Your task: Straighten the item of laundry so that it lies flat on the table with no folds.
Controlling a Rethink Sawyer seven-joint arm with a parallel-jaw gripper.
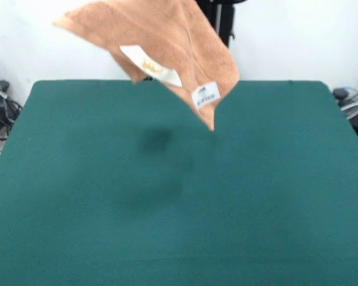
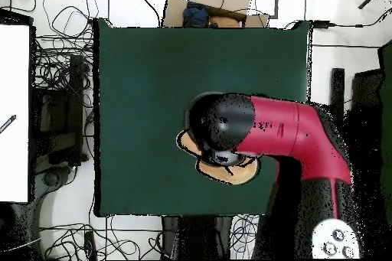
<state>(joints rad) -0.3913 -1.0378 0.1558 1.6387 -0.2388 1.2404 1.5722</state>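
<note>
The gripper shows in the overhead view, over the towel, and is closed on it. Judging by how the cloth hangs, the gripper, above the front picture's top edge, is holding it up.

Front view: the orange-tan terry towel [image 1: 167, 42] is in the air over the far part of the green table [image 1: 179, 226]. It drapes from the top edge down to a pointed corner that hangs well above the felt. One wing sticks out to the left. A white tag with yellow print [image 1: 150, 65] and a second white tag [image 1: 206, 94] sit on the side facing the camera. A soft shadow [image 1: 158, 140] lies on the felt below.

Overhead view: the red and black arm [image 2: 283, 132] reaches in over the table [image 2: 145, 82], and its dark head covers most of the towel [image 2: 239, 172]. Only a tan fringe shows around and below it, well inside the table's edges.

The towel looks light and limp. It will likely sag and fold wherever it is unsupported, and the terry should drag on the felt rather than slide. A grip at a corner or along the hemmed edge seems the better choice than mid-cloth, so it can be laid down from the hanging corner and drawn out flat.
</note>
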